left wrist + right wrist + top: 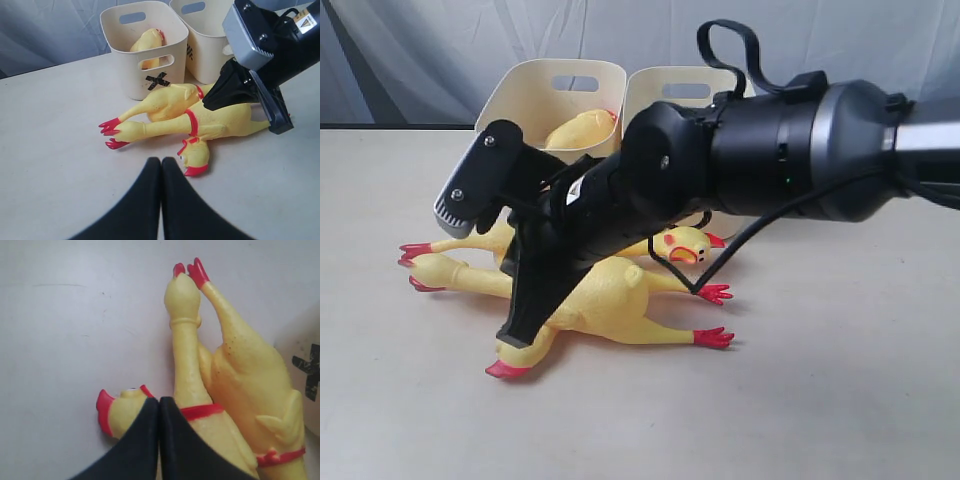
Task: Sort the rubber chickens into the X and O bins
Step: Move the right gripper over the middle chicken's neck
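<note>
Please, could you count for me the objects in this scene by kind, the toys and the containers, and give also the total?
Rubber chickens: 4 (three chickens lying on the table, fourth chicken inside the X bin)
Bins: 2 (X bin, second bin beside it)
Total: 6

tabletop (840, 400): beige, matte (faint scuffs) | backdrop (420, 50): grey draped cloth behind
</note>
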{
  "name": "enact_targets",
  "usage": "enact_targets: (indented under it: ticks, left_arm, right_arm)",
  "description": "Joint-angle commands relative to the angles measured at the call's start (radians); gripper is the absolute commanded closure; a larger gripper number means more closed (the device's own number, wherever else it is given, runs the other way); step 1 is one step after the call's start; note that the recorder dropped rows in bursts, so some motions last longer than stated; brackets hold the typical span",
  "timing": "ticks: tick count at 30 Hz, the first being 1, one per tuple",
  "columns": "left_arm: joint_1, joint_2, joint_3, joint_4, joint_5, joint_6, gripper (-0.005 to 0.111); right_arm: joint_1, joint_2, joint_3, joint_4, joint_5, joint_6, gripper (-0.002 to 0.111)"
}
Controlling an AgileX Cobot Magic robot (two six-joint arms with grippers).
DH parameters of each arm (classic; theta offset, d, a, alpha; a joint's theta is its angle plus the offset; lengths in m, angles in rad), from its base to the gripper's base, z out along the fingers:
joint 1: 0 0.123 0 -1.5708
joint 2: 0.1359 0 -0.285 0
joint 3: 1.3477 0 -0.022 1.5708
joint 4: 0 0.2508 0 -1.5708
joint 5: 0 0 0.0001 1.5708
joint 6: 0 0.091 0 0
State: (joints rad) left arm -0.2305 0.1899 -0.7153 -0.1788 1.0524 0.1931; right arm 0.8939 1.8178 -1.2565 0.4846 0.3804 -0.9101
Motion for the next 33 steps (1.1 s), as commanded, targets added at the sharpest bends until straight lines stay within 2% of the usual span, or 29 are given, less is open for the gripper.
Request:
enact_targets:
  ticks: [1, 3, 7, 10, 23, 33]
  left_arm:
    - [0.000, -0.009, 0.002, 0.009, -0.010, -0.010, 0.107]
    - [0.000, -0.009, 0.002, 0.009, -0.008, -0.010, 0.107]
    - [0.000, -0.009, 0.002, 0.009, -0.008, -0.010, 0.107]
    - [0.000, -0.009, 0.002, 0.009, -0.008, -0.010, 0.107]
    - [0.000, -0.009, 0.002, 0.009, -0.006, -0.010, 0.107]
    - [0.000, -0.009, 0.002, 0.011, -0.006, -0.010, 0.107]
  right_arm:
    - [0.004, 0.024, -0.007, -0.013, -0.047, -0.008, 0.107]
    - [0.004, 0.025, -0.007, -0.013, -0.064, -0.008, 0.099]
    - [0.004, 0.025, -0.007, -0.002, -0.112, -0.008, 0.065]
    - [0.004, 0.025, -0.007, -0.003, -0.150, -0.008, 0.048]
    - [0.004, 0.087, -0.017, -0.065, -0.204, -0.010, 0.047]
    - [0.004, 0.174, -0.146, -0.052, -0.183, -0.010, 0.047]
